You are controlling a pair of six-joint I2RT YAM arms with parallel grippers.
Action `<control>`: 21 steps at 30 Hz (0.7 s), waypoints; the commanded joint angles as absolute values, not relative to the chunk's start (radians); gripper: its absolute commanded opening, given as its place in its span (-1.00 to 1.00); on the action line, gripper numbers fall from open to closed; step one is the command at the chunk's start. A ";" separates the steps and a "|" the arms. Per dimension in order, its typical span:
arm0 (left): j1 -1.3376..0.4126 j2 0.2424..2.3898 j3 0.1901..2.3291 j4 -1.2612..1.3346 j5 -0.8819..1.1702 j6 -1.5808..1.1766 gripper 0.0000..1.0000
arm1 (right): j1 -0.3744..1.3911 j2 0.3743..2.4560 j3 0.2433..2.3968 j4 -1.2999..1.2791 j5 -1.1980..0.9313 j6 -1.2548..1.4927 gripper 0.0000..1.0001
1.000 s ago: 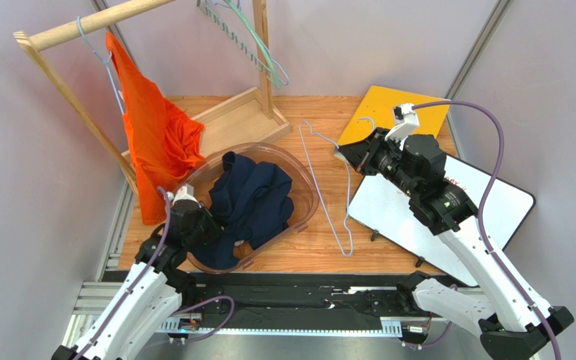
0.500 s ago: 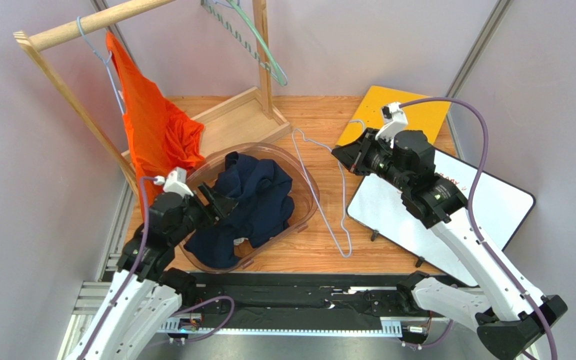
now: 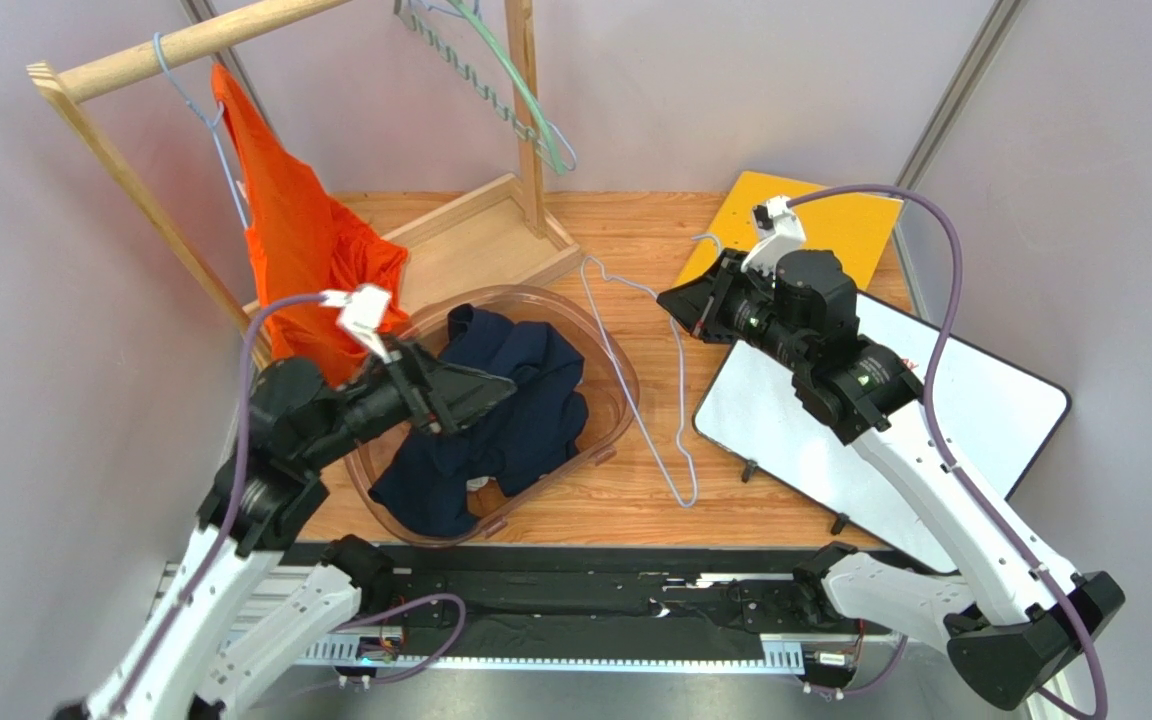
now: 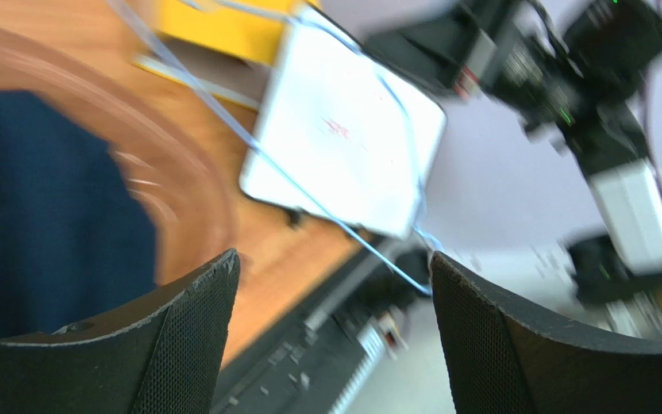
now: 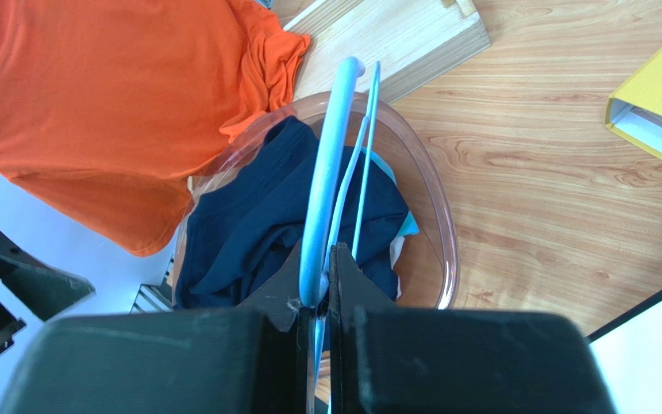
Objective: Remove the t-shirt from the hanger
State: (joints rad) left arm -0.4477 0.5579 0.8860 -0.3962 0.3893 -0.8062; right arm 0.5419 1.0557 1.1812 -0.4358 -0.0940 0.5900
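Over the clear tub, the left hand hangs released, jaws wide, above the navy t-shirt, which lies heaped inside, off the light blue hanger. The right hand is clenched on that bare hanger. Judged best: lay the hanger flat on the bench, away from the tub rim, so it snags no cloth

Tees x2: orange tee L of clear tub, navy tee in it. 1 wood rack behind tub. R of tub: 1 blue hanger, 1 yellow binder, 1 whiteboard
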 commanded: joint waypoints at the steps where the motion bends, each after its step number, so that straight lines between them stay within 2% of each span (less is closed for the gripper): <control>1: -0.777 0.733 0.997 -0.245 0.367 -0.729 0.70 | 0.543 1.071 1.241 -0.391 -0.063 0.589 -1.00; 4: -0.911 0.876 1.081 -0.206 0.316 -0.681 0.67 | 0.543 1.071 1.241 -0.397 -0.055 0.588 -1.00; 7: -1.011 1.009 1.147 -0.166 0.351 -0.658 0.60 | 0.543 1.065 1.241 -0.400 -0.054 0.589 -1.00; 9: -1.026 1.083 1.186 -0.167 0.347 -0.652 0.55 | 0.543 1.054 1.241 -0.408 -0.052 0.588 -1.00; 14: -1.038 1.193 1.207 -0.118 0.342 -0.696 0.22 | 0.545 1.032 1.230 -0.410 -0.051 0.589 -1.00; 21: -1.049 1.307 1.255 -0.113 0.313 -0.704 0.02 | 0.545 1.017 1.215 -0.408 -0.060 0.594 -1.00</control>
